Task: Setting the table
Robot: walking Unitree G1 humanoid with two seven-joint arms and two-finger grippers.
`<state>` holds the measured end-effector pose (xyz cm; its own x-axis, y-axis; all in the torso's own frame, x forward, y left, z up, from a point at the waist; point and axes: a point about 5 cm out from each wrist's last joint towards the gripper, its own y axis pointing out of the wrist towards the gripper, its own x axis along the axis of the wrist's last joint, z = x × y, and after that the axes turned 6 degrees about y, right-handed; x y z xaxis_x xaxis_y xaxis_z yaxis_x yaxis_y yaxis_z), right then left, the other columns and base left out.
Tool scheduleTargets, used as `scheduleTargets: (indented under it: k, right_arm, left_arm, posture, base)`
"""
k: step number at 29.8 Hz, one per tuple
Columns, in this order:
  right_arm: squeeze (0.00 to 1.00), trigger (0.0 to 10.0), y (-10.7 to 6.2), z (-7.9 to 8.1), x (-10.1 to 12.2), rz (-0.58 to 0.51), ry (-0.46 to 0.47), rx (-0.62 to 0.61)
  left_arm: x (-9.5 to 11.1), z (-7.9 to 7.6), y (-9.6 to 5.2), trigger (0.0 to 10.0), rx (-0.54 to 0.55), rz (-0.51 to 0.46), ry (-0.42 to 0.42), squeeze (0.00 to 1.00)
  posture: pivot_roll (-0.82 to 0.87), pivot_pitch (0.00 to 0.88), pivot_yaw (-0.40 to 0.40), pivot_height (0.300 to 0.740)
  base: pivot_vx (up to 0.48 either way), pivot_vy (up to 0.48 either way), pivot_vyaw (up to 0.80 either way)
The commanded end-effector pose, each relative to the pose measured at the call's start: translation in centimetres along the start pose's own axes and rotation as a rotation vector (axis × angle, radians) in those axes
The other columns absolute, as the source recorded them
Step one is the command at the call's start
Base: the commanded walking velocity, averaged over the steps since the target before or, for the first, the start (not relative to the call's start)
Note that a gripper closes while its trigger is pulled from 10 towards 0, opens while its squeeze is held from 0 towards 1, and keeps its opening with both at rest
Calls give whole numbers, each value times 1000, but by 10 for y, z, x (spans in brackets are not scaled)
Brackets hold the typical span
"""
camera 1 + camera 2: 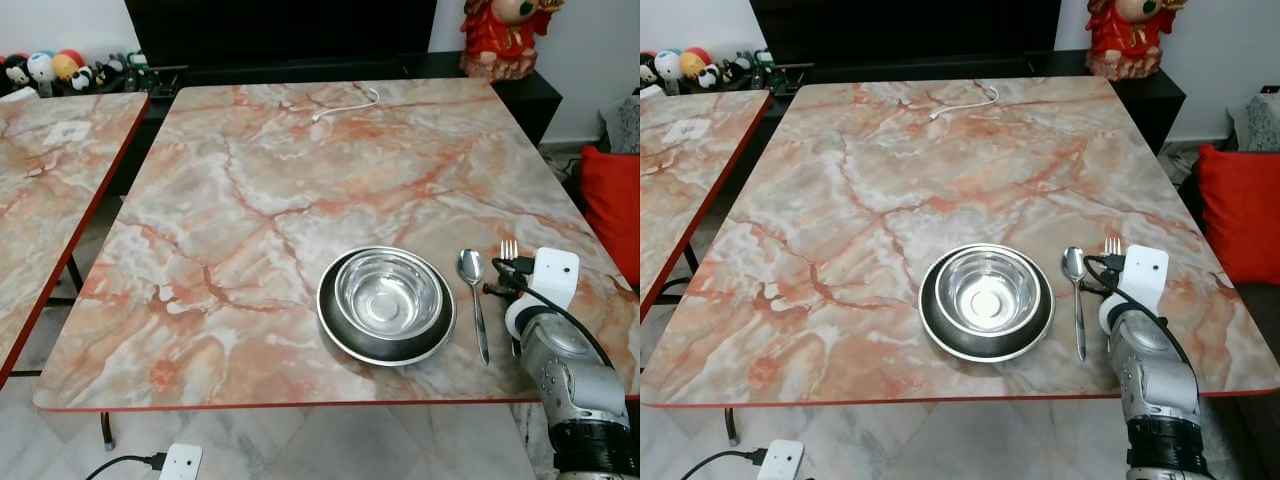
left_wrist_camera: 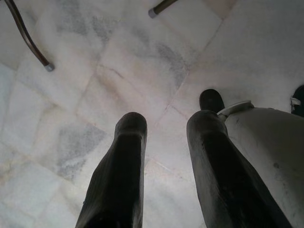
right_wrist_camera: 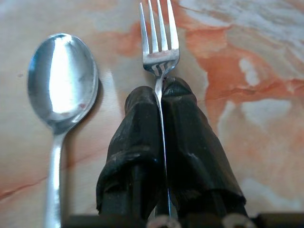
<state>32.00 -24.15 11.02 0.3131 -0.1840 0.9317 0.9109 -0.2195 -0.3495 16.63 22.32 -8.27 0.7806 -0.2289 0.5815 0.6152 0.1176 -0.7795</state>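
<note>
Empty steel bowl (image 1: 388, 291) in dark plate (image 1: 340, 335); right end effector (image 3: 161, 102) clenched on fork (image 3: 159, 35) beside spoon (image 1: 473, 293).

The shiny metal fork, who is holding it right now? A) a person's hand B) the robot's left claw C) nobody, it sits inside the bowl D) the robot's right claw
D: the right claw is pinched shut on the handle of the shiny metal fork, which lies beside the silver metal spoon on the marble-patterned table, while the left claw hangs open over the floor.
</note>
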Motion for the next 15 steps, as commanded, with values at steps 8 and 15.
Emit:
scheduleTargets:
  k: [8, 15]
  right_arm:
    - [0, 10000, 4, -2, 1, 1, -34, 0]
    - [0, 10000, 5, -1, -3, -1, -37, 16]
  left_arm:
    - [-10, 9, -2, 10000, 6, 49, -1, 0]
    - [-10, 11, -3, 10000, 8, 47, 2, 0]
  posture:
    - [-114, 131, 32, 740]
    - [-108, 134, 31, 740]
  base:
    - [0, 0, 0]
    - [0, 0, 0]
